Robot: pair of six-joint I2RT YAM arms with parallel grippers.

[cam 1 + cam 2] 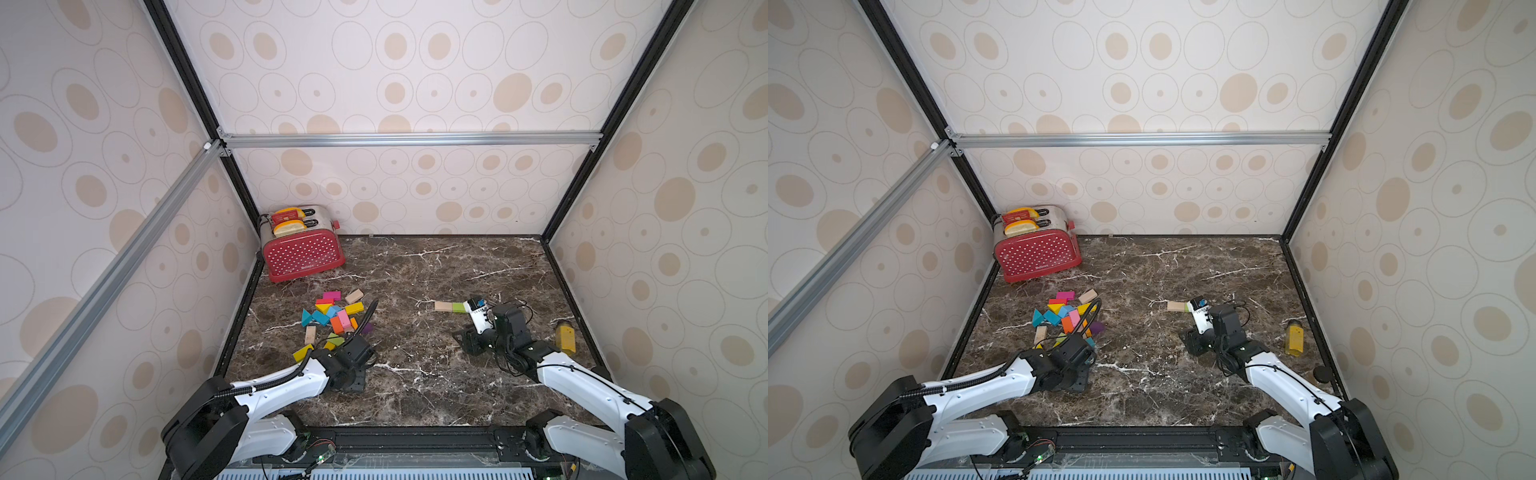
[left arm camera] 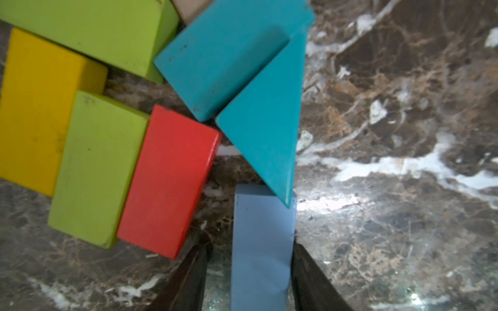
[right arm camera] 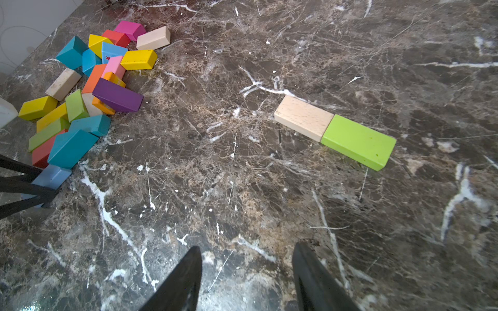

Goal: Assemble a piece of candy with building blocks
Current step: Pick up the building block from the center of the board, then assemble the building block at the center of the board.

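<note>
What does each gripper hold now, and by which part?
Nothing is held yet. The left gripper straddles the pale blue block across its long sides, a gap beside one finger. The right gripper is open and empty.

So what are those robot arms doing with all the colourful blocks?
Two robot arms are building something out of wooden blocks. The left arm's fingers sit on either side of a light blue block at the edge of the pile. A small gap shows on one side, so it is not gripped yet. The right arm's fingers are open and empty, hovering over the table near a bare wood block and a green block laid end to end, touching.
</note>
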